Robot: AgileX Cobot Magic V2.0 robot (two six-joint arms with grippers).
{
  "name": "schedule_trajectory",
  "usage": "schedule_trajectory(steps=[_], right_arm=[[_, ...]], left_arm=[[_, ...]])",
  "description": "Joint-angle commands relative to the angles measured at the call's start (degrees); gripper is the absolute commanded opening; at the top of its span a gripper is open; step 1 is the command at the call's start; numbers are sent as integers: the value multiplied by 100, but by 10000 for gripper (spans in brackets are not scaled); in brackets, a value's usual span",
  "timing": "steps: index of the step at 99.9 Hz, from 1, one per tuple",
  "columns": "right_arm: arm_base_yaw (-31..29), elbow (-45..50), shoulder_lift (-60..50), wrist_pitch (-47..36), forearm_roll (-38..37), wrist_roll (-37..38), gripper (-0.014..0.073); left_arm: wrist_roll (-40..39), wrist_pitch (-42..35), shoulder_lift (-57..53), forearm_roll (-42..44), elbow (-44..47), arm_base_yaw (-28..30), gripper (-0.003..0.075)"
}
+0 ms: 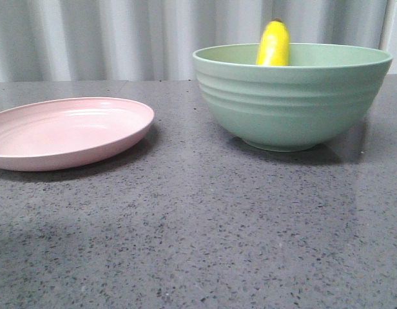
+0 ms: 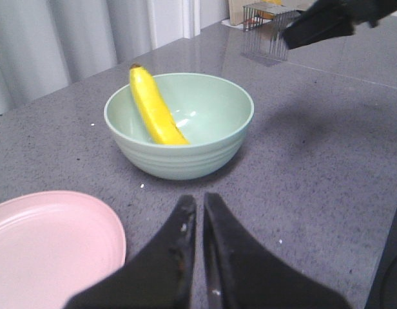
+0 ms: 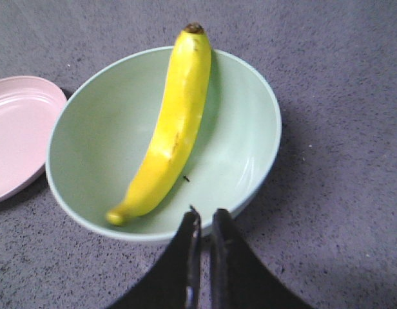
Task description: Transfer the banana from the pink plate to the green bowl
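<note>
right wrist view: glossy yellow banana [image 3: 173, 129], dark tip, leaning in green bowl [image 3: 250, 161]; both pincers slightly apart, holding nothing.

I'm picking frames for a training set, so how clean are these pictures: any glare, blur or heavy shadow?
Front view: sharp on the green bowl, which casts a soft shadow on the table.
Left wrist view: slightly soft; window glare on the far tabletop.
Right wrist view: the banana is crisp, with mild sheen; the right tool is dark, lacking detail.

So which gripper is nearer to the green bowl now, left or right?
Right. The right gripper hangs off to the side of the green bowl. The left gripper is back from it, beside the pink plate.
</note>
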Motion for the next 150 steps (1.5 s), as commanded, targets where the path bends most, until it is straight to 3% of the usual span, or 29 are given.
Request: schedule_trajectory(steps=[1, 24, 54, 108, 124, 141, 150], right_arm=[[-29, 357, -725, -831, -13, -75, -78], [-29, 1721, -2646, -1813, -251, -75, -79], [-29, 2662, -4122, -1439, -263, -75, -79], [-29, 2771, -4193, -1362, -263, -75, -79], [-29, 2771, -4193, -1362, -263, -75, -80], [-29, 2771, -4193, -1370, -263, -75, -79], [-29, 2771, -4193, -1370, -263, -75, -80]], left_arm=[[-96, -782, -455, 99, 325, 0, -19], [-96, -1396, -1651, 99, 1485, 0, -19], [-96, -1385, -2236, -199, 2207, 0, -19], [-96, -1359, -2236, -199, 2318, 0, -19], [-83, -1459, -2236, 499, 2456, 27, -19], [-50, -1619, -2236, 2, 2695, 690, -19], [493, -2047, -2236, -379, 2922, 1325, -19]])
